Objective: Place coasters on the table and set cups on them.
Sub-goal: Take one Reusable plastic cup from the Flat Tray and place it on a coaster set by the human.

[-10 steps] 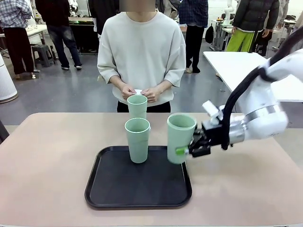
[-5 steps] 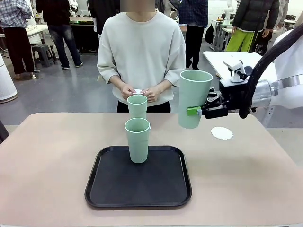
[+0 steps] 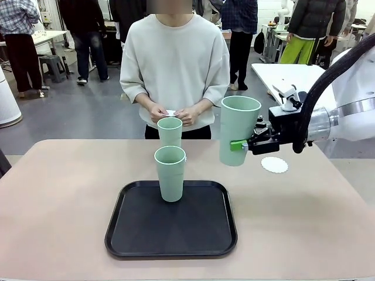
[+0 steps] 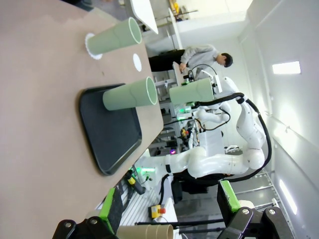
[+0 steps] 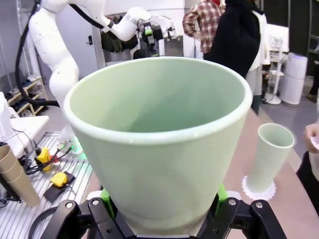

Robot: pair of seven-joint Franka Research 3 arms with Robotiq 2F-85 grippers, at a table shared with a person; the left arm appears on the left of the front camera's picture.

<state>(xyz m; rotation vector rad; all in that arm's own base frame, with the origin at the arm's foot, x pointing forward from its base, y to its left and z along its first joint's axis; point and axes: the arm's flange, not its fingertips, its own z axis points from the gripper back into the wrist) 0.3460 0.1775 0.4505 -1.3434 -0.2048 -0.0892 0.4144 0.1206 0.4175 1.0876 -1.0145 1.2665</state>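
My right gripper [image 3: 239, 144] is shut on a mint-green cup [image 3: 237, 132] and holds it upright in the air over the table [image 3: 58, 193], just left of a bare white coaster [image 3: 275, 164]. In the right wrist view this cup [image 5: 159, 139] sits between the green pads of that gripper [image 5: 162, 215]. A second cup [image 3: 170, 173] stands on the black tray [image 3: 146, 234]. A third cup [image 3: 170, 131] stands at the far edge on a coaster [image 4: 93, 47]. My left gripper [image 4: 167, 219] is open and empty, far back from the tray [image 4: 109, 134].
A person stands at the far side, both hands [image 3: 173, 114] together in front of the body on a small white thing. A white-topped table [image 3: 293, 79] stands behind on the right. The beige top is bare to the left and right of the tray.
My right gripper has lifted its cup from the tray's right side, carried it up and toward the far right, then lowered it slightly. The coaster has come into view. The other cups have not moved.
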